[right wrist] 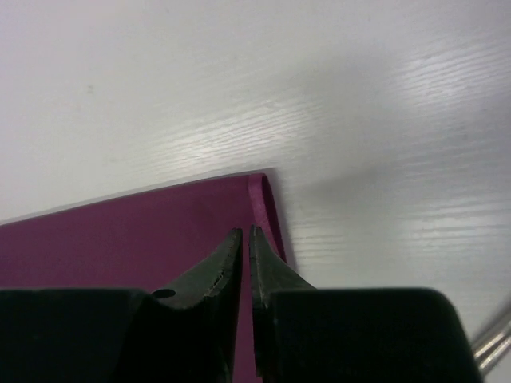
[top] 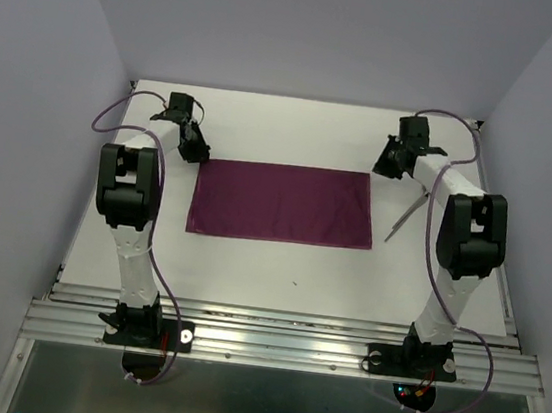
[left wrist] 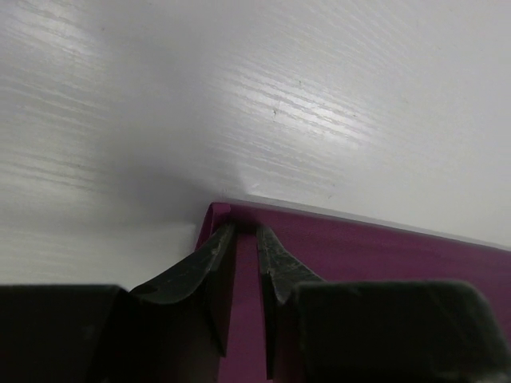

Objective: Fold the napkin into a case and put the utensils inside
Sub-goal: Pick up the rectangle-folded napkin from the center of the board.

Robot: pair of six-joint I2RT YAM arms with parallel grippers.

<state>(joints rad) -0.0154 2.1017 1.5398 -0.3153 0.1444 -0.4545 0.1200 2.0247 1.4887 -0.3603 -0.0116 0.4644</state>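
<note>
Two sets of jaws sit at the napkin's [top: 282, 202] far corners; it lies folded flat, mid bench [top: 298, 275]. Left gripper [left wrist: 245, 230]: jaws narrowly apart over far-left corner; right gripper [right wrist: 244, 233]: all but closed, thin slit. Utensils [top: 402, 218] lie just right of cloth, partly behind right arm.
</note>
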